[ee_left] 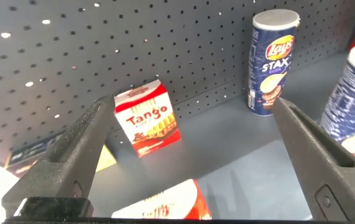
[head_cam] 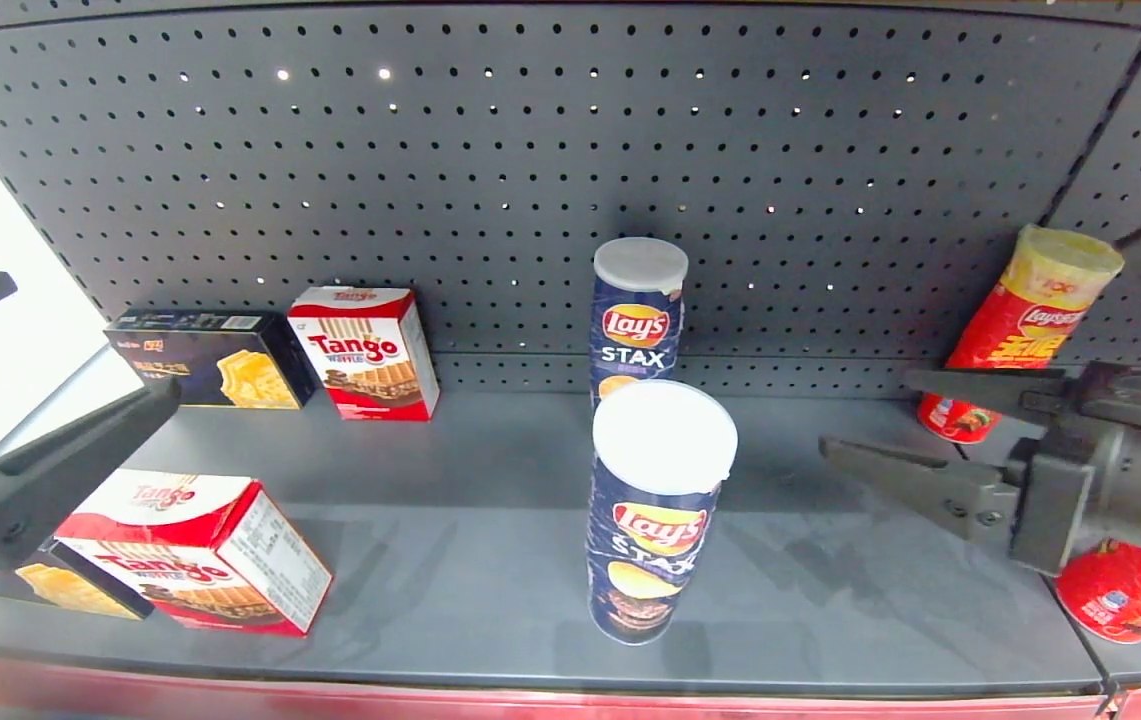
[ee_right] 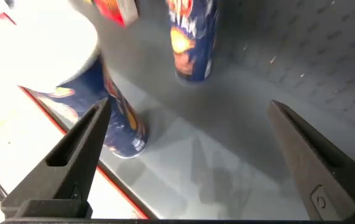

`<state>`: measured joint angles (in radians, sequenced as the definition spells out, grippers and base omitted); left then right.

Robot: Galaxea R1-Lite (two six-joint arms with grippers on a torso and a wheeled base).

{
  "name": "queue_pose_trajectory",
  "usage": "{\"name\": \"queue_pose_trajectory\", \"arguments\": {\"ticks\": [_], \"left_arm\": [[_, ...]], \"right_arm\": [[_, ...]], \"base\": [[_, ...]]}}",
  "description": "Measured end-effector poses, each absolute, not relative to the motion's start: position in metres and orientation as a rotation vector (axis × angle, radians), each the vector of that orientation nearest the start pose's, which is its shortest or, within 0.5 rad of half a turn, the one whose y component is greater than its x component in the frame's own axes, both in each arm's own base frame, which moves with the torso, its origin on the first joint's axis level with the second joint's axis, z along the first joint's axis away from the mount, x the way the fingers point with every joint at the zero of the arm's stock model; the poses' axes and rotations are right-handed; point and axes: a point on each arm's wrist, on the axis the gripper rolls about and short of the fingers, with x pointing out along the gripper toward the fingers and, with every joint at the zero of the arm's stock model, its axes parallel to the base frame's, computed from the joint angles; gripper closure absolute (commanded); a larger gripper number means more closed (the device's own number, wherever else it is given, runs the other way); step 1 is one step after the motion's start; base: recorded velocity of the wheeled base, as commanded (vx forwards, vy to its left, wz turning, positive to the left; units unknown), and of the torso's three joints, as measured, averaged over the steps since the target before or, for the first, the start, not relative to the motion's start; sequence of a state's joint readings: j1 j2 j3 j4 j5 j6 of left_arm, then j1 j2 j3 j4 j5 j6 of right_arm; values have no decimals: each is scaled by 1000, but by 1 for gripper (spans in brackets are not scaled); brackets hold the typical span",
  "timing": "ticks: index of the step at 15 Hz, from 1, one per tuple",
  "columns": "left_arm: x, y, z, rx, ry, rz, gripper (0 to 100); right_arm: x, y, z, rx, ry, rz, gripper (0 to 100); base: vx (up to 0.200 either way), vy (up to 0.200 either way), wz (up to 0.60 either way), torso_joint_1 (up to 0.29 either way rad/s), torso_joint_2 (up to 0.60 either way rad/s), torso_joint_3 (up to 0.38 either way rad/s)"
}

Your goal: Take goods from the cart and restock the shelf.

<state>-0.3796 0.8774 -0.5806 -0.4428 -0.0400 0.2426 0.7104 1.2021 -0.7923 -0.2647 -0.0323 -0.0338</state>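
Two blue chip cans stand upright mid-shelf, one near the front edge (head_cam: 658, 510) and one by the pegboard (head_cam: 638, 315). My right gripper (head_cam: 867, 412) hovers open and empty just right of the front can; in the right wrist view that can (ee_right: 118, 118) stands beside one finger, outside the open gripper (ee_right: 189, 106), and the back can (ee_right: 193, 37) is beyond. My left gripper (head_cam: 95, 337) hangs open at the shelf's left end over the wafer boxes. Between the fingers of the left gripper (ee_left: 193, 104) I see a red wafer box (ee_left: 147, 118) farther off.
The grey shelf (head_cam: 470, 540) has a pegboard back. At left sit a dark box (head_cam: 210, 358), a red wafer box (head_cam: 367, 350) and a front red box (head_cam: 200, 550). A red chip can (head_cam: 1030, 330) leans at back right, another (head_cam: 1130, 590) stands under my right arm.
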Motion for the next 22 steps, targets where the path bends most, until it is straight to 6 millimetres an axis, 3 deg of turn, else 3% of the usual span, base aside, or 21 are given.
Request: {"name": "queue_pose_trajectory", "arguments": {"ticks": [5, 11, 16, 22], "left_arm": [[53, -22, 247, 204, -245, -384, 0], [-5, 1, 203, 221, -172, -403, 0], [-49, 16, 149, 220, -73, -370, 0], [-33, 12, 104, 211, -73, -273, 0]], "right_arm": [[96, 81, 272, -39, 3, 674, 0], [31, 22, 268, 33, -208, 598, 0], [-8, -6, 216, 20, -199, 491, 0], [-35, -15, 130, -28, -34, 294, 0]], "base": [[0, 0, 0, 0, 0, 0], [0, 0, 0, 0, 0, 0], [0, 0, 0, 0, 0, 0], [0, 0, 0, 0, 0, 0]]}}
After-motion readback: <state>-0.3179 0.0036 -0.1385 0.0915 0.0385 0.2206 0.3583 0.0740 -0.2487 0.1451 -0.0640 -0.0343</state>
